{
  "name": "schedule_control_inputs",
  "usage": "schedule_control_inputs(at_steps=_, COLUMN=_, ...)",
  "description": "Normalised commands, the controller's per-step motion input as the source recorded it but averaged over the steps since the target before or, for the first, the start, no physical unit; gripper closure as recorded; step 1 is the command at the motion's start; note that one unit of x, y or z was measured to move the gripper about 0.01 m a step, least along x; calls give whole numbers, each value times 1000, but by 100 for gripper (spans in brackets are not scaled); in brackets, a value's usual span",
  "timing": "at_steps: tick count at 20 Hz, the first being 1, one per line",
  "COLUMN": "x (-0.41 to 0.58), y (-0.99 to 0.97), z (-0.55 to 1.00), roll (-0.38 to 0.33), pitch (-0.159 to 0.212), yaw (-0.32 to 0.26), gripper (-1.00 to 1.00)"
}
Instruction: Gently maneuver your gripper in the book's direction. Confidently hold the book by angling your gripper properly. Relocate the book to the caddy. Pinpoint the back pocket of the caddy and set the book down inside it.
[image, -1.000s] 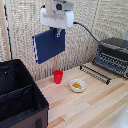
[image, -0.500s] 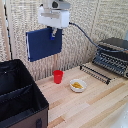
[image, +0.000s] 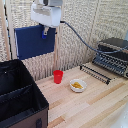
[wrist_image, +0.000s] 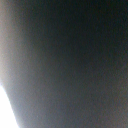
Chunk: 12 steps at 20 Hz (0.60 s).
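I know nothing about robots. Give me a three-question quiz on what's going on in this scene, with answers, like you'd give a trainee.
1. True or false: the book is lying on the table.
2. Which sits nearer the caddy: A) the red cup, B) the bowl, C) the toaster oven?
3. Fill in: the book hangs from the ____, above the caddy's far side.

Key
1. False. It is held in the air, upright.
2. A.
3. Gripper; its fingers pinch the book's upper edge. The wrist view is too dark to add anything.
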Motion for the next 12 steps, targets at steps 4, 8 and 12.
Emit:
schedule_control_inputs(at_steps=4, x=181, y=867, z=228, roll=0, pitch=50, yaw=-55, gripper=100)
schedule_control_inputs(at_steps=8, x=210, y=882, z=261, roll=0, pitch=40, yaw=-50, gripper=100)
schedule_control_inputs(at_steps=12, x=221, y=874, z=458, roll=-3, pitch=4, yaw=-62, gripper=100)
